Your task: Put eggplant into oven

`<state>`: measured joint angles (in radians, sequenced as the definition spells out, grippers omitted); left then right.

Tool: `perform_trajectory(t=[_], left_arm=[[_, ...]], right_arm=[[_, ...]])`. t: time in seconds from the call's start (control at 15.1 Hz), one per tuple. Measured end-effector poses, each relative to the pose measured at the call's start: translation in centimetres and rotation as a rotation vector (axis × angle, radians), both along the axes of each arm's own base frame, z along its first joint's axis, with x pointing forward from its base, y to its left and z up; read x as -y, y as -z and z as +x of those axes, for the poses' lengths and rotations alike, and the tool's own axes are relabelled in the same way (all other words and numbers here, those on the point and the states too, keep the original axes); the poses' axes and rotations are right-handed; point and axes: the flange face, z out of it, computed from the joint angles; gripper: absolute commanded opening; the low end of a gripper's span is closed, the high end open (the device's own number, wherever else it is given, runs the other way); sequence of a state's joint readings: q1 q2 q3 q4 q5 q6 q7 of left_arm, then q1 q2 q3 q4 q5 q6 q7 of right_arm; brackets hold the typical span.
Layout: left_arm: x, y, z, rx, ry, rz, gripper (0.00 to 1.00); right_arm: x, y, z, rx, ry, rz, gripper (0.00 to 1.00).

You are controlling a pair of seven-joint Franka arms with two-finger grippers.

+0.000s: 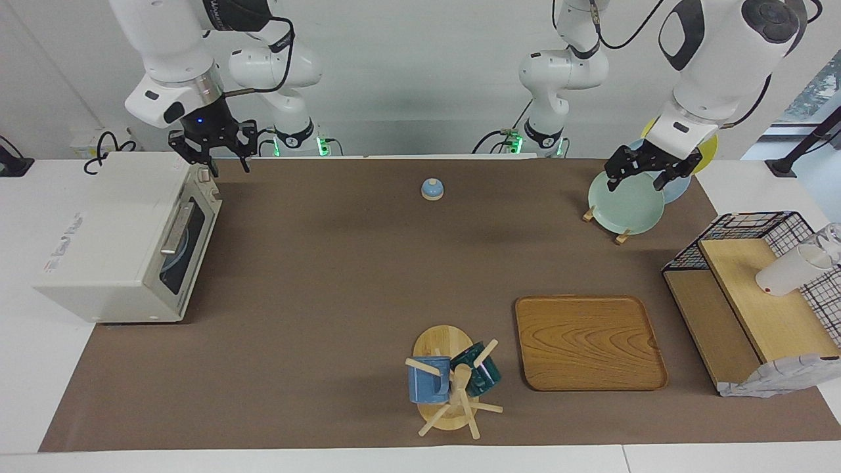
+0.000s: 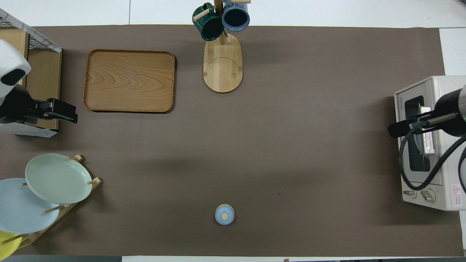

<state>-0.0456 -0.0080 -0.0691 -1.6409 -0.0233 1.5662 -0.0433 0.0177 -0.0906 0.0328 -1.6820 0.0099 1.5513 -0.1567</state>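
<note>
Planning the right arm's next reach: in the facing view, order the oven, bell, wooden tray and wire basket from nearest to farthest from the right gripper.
From the right gripper:
1. Oven, just under it.
2. Bell, mid-table, near the robots.
3. Wooden tray, toward the left arm's end.
4. Wire basket, at the left arm's end.
</note>
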Motion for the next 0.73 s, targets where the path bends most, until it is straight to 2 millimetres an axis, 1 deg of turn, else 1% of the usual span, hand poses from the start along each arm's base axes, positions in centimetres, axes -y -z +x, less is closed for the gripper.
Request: perform_trajectory(t=[0.27,0.47,0.73], left_arm=[[0.0,0.0,0.0,0.000,0.000,0.000,1.00],[0.0,0.0,0.0,0.000,0.000,0.000,1.00],[0.0,0.0,0.0,0.000,0.000,0.000,1.00]], right_arm=[[0.5,0.4,0.5,-0.029,0.025,-0.016,1.00],[1.6,0.5,1.2,-0.054,0.049,-0.024,1.00],[1.5,1.0,2.0,-0.062,0.071,-0.025,1.00]])
